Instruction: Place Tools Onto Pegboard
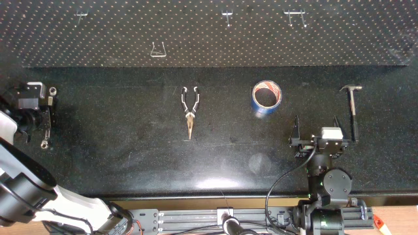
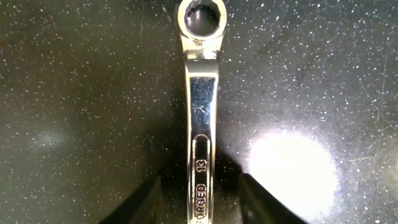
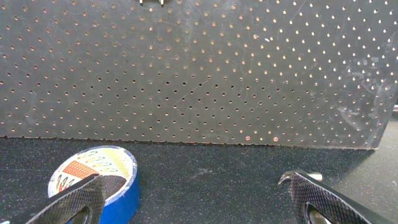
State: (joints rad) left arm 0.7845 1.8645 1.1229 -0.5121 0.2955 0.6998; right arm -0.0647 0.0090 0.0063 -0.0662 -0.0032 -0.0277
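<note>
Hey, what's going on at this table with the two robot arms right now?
The arms are meant to hang tools on the pegboard, and nothing is hung yet. The left gripper is open, straddling a wrench that lies on the black table. The right gripper is open too, between the roll of blue tape and the hammer, holding nothing. The pliers lie mid-table.

Black, speckled, glossy stone-like worktop [image 1: 130, 153]; I note a soft glare patch on it. Along the worktop's near edge, a silver slotted metal rail [image 1: 183, 215]. Off the worktop's near right corner, a wood-brown strip [image 1: 401, 222].
</note>
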